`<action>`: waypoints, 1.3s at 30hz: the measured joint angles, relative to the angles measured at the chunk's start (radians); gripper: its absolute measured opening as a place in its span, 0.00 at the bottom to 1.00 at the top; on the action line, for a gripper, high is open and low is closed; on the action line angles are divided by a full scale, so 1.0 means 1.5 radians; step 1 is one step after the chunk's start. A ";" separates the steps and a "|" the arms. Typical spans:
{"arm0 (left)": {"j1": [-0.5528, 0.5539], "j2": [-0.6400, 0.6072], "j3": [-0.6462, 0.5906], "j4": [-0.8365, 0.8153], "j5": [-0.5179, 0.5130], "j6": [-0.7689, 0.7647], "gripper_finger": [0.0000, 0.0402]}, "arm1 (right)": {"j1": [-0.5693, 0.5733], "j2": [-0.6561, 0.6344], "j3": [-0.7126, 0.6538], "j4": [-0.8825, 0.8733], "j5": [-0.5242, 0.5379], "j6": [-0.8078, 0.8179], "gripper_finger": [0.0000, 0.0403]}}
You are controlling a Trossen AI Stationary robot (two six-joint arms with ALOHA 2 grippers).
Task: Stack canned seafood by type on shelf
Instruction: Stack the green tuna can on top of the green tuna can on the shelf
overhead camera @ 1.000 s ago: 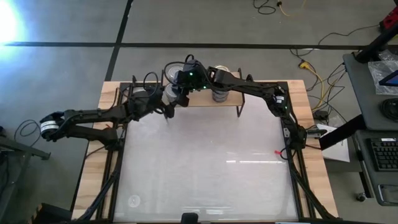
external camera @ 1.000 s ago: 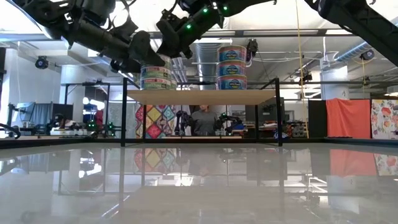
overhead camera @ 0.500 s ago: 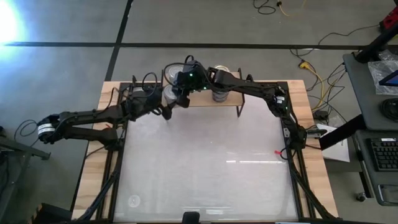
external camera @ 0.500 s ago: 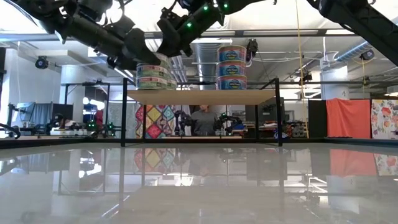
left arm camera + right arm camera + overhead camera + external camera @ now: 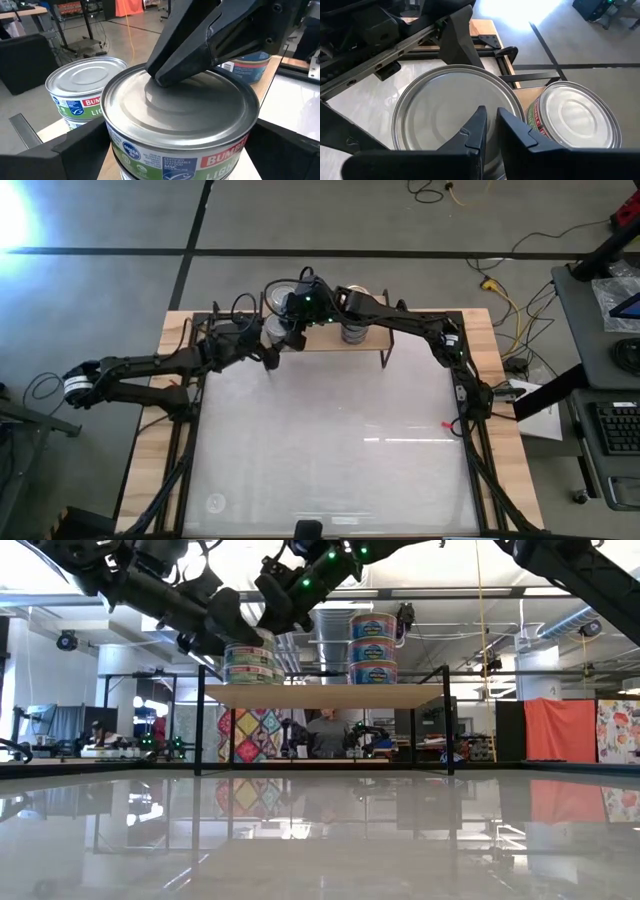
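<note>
under the right pincer [image 5: 488, 131], whose clenched tips press on its lid, sits a short round silver-topped tin with a green label [image 5: 180, 125], topmost of a small stack at one end of the low light-wood shelf on black wire legs [image 5: 325, 695]. flanking that tin, the left pincer [image 5: 175, 150] stands released, fingers wide on either side and not gripping. beside the stack rests another silver-topped tin [image 5: 577, 117]; farther along the shelf stands a taller stack of blue-labelled tins [image 5: 373, 647]. likely risks: a retreating left finger clips the tin, or the right tips drag it sideways while lifting, toppling the stack onto the white tabletop [image 5: 330, 450].
</note>
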 joint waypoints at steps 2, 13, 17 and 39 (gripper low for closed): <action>0.000 0.000 0.013 -0.023 0.000 0.002 0.97 | 0.000 0.000 0.000 -0.003 0.000 0.001 0.09; 0.001 -0.001 0.008 -0.019 -0.001 0.000 0.99 | -0.003 0.000 -0.001 -0.006 -0.003 0.008 0.09; 0.002 -0.002 -0.022 0.036 0.013 -0.014 0.99 | -0.003 0.000 -0.001 -0.006 -0.003 0.008 0.09; 0.003 0.001 0.144 -0.381 0.038 0.136 0.99 | -0.010 0.000 -0.004 -0.049 0.004 0.012 0.09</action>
